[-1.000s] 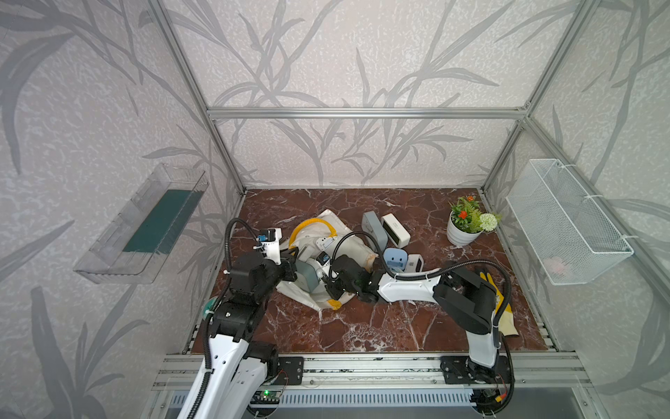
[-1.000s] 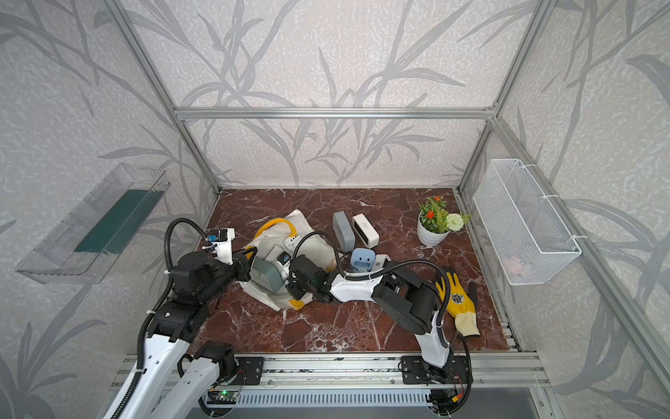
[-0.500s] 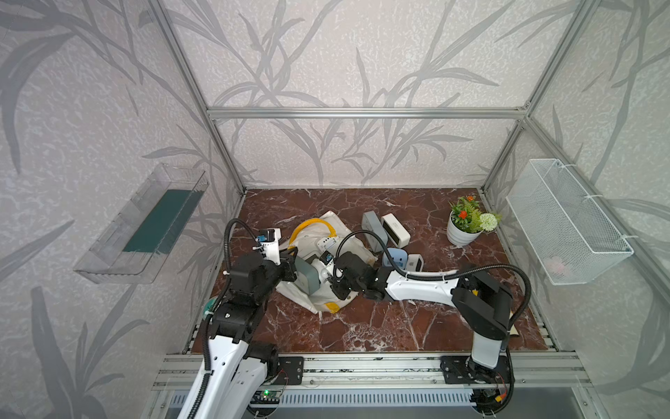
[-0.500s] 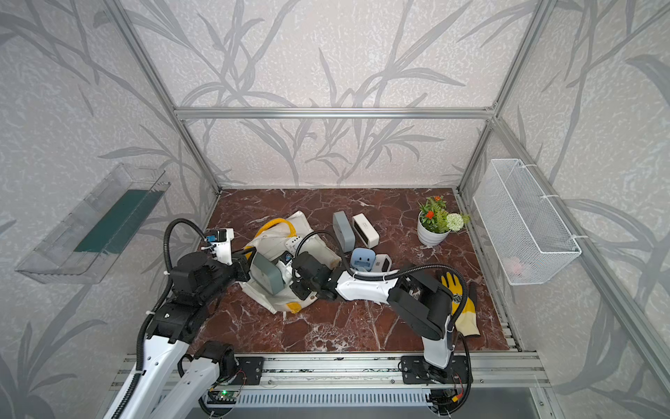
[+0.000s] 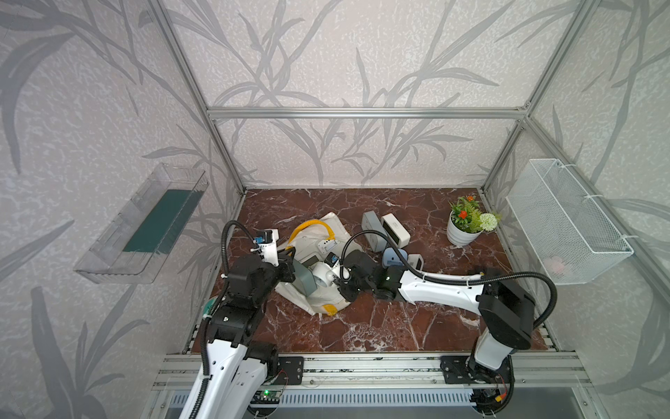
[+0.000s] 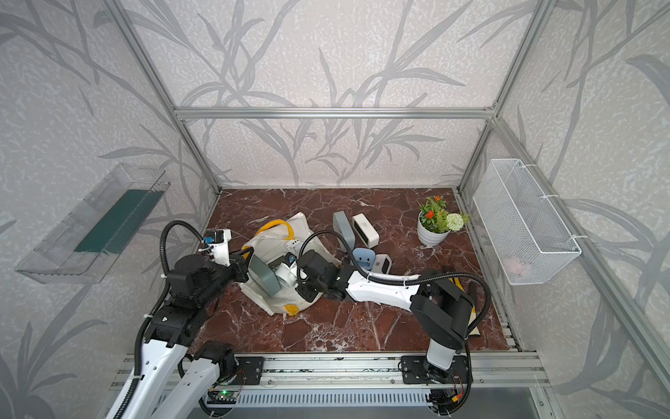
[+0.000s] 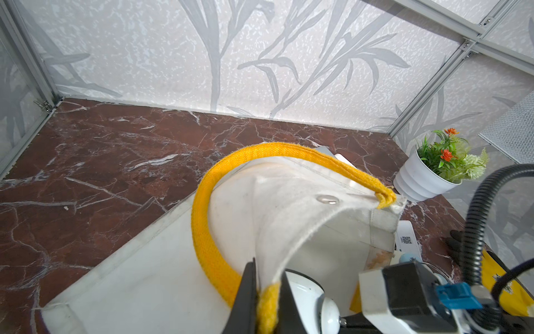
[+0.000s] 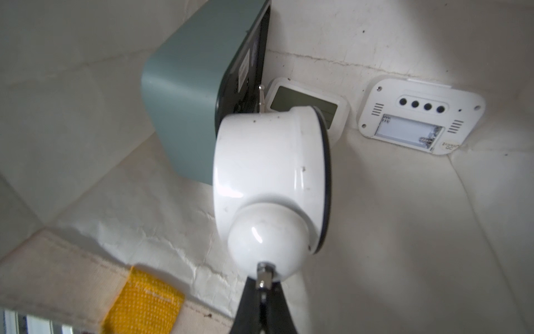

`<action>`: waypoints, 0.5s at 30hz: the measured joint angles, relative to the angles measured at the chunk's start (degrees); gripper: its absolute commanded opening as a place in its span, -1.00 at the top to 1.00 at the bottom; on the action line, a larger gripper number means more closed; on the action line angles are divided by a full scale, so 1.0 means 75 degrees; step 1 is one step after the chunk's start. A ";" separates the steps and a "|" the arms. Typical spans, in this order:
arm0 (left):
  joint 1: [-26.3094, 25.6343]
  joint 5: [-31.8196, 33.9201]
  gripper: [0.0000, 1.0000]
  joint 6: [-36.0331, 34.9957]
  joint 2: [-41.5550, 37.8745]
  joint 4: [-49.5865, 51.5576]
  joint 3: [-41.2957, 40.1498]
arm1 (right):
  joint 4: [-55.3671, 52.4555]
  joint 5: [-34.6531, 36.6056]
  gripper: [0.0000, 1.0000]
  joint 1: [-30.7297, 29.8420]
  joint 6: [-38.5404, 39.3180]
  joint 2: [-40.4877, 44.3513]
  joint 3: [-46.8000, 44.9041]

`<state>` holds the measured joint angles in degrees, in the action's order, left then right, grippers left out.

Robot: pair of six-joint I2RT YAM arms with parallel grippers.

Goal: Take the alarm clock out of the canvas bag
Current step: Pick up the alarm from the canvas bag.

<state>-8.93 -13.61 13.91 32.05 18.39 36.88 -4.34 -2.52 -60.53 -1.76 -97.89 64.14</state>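
- Starting with textures: the canvas bag (image 5: 328,298) is creased cream cloth, slumped on its side on the red-brown marble table (image 5: 380,326), left of the middle. It has a thick woven yellow handle (image 7: 208,217), a yellow patch (image 8: 144,300) at the rim and a small metal snap (image 7: 326,199).
- The alarm clock (image 8: 268,179) is glossy white: a round drum with a dome bell and a dark rim around the face. It sits in the bag's mouth over the cloth lining, and both top views show it between the two arms' ends.
- The right claw (image 8: 262,286) is pressed together on a little metal stud at the tip of the dome.
- The left claw (image 7: 267,289) is pinching the bag's rim right where the yellow handle joins, which holds that flap up.
- Also in the bag:
  - a green-grey box (image 8: 187,95) with rounded corners, touching the white clock
  - a small screen clock (image 8: 303,101), half hidden behind it
  - a flat white clock (image 8: 419,115) lying back-up, with four buttons and an open battery slot
- Outside the bag, past the right arm, there's a grey clock (image 5: 370,226), a white block clock (image 5: 396,229) and a blue clock (image 5: 392,257).
- A ribbed white plant pot (image 5: 462,232) sits near the far right corner. A wire basket (image 5: 565,225) hangs on the right wall and a clear tray (image 5: 145,228) on the left.
- Hard to make out: the alarm clock's face is turned away, and I can't tell if it rests on the cloth or hangs clear. A yellow glove (image 7: 511,303) is mostly hidden behind the right arm.
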 measured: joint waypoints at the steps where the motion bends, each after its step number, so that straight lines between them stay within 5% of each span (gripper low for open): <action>1: -0.0003 0.0009 1.00 0.0000 -0.0009 0.0003 -0.0003 | -0.0064 -0.0012 1.00 0.0000 0.0000 0.0119 -0.0023; 15: -0.0003 0.0283 1.00 -0.0061 -0.0044 0.0058 -0.0003 | -0.0344 -0.0210 1.00 0.0108 0.0020 0.1402 -0.0236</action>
<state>-8.95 -11.49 13.45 31.73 18.83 36.86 -6.92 -4.10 -59.72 -1.61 -87.37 62.37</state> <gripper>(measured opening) 0.083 0.055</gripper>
